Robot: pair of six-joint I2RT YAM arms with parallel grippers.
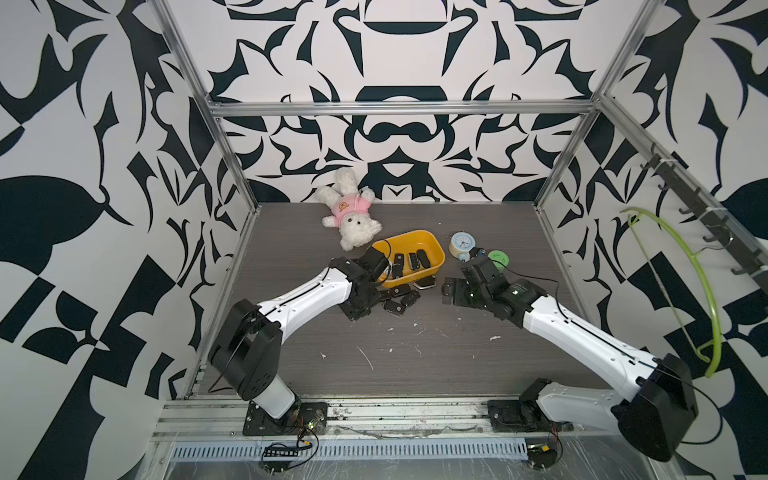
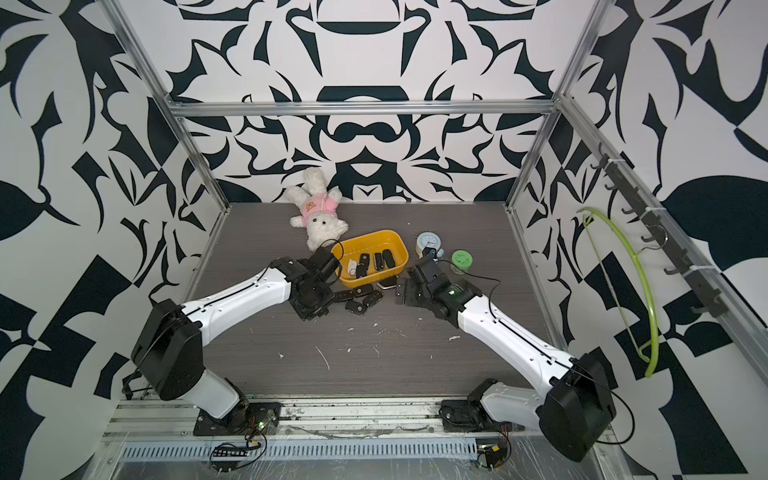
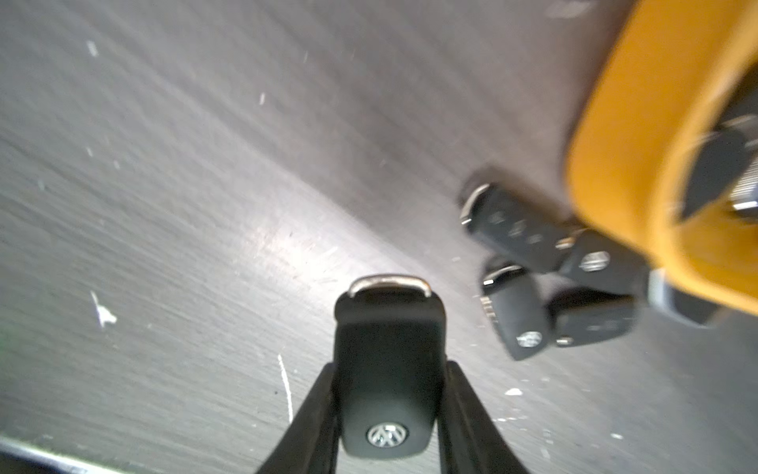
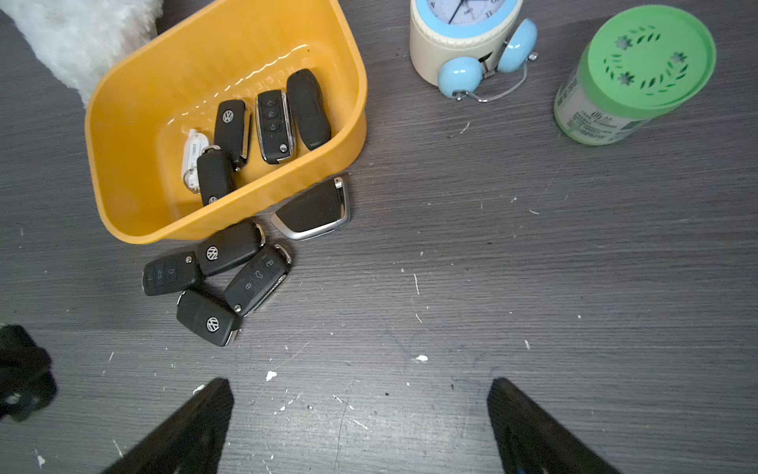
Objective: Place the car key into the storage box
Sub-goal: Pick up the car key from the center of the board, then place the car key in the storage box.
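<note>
**Left jaws hold a car key, not yet in the box**

In both top views, the yellow storage box (image 1: 419, 241) sits mid-bench (image 1: 415, 353), nearer the back edge. A plush toy (image 1: 351, 216) lies by it.

In the left wrist view, the left jaws are clenched on a black car key (image 3: 387, 381). It is near the box but outside it.

In the right wrist view, the right jaws stand wide apart, gripping nothing. Four keys (image 4: 272, 125) lie in the box. Five loose keys (image 4: 254, 281) lie just outside its front wall.
</note>
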